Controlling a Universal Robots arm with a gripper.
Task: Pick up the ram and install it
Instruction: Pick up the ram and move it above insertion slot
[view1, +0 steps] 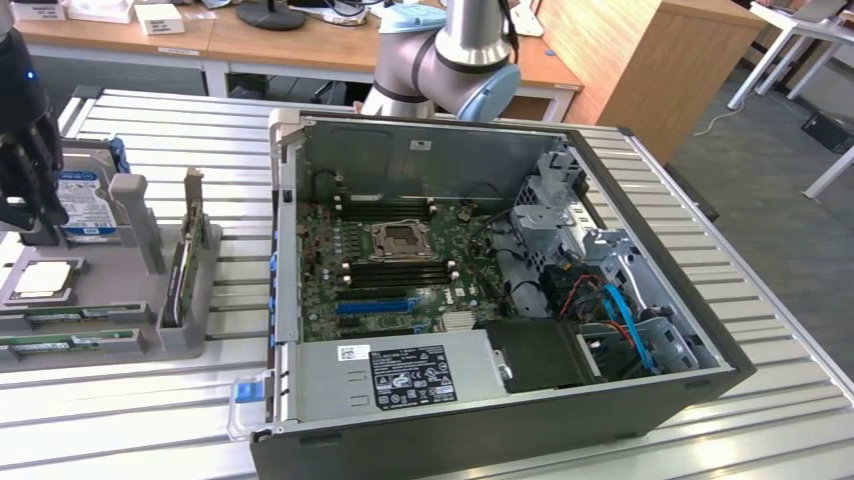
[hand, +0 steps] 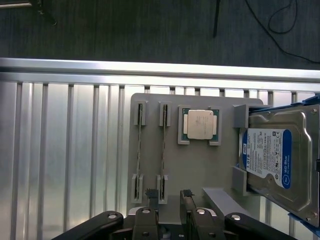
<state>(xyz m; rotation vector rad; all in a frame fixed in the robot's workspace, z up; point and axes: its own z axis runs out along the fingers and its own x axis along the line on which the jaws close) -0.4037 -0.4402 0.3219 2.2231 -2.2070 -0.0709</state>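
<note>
The black two-fingered gripper (hand: 168, 195) hangs partly open and empty over the grey plastic holder (hand: 150, 145). Two thin green ram sticks stand edgewise there, one aligned with the finger gap, its long axis square to their closing

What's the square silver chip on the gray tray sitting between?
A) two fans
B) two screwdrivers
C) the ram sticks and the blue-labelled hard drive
C: the chip sits with the ram sticks on one side and the hard drive on the other.
</note>
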